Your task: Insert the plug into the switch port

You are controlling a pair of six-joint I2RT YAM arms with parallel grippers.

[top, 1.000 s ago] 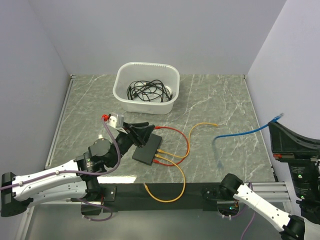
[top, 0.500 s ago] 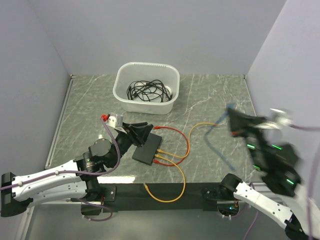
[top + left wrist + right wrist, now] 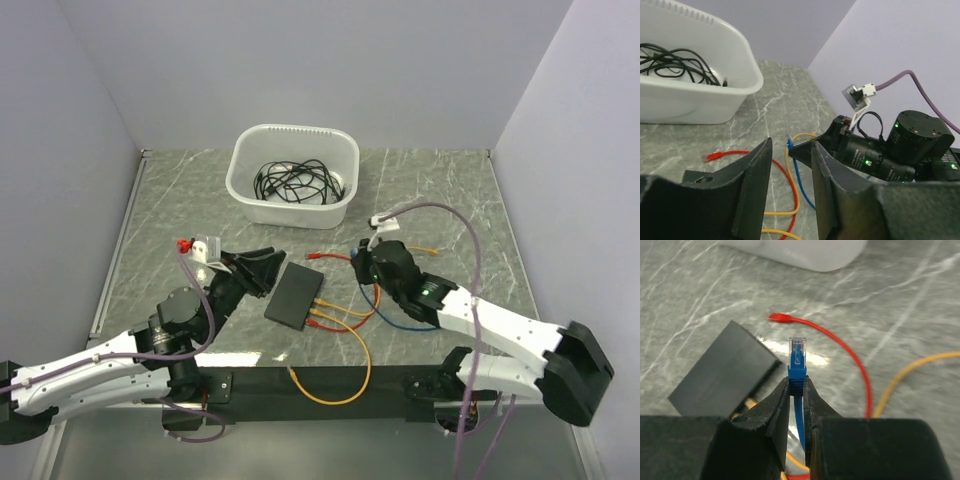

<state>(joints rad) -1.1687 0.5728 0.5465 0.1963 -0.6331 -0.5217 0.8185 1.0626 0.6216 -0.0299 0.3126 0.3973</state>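
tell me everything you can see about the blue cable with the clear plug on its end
The blue cable ends in a clear plastic plug with a blue boot behind it. The right gripper pinches it just below the boot, fingers closed on both sides, so the plug sticks out past the fingertips, above the grey marble table. The flat matte-black switch lies off to one side, apart from the plug, which is in no port. The rest of the cable runs back under the gripper.

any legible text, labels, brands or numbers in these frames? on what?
None can be read.
Switch: plain matte black top, no print visible.
Tub: unmarked white wall.
Plug: clear tip on a blue boot, no lettering.
Right arm: only green lights, no characters.
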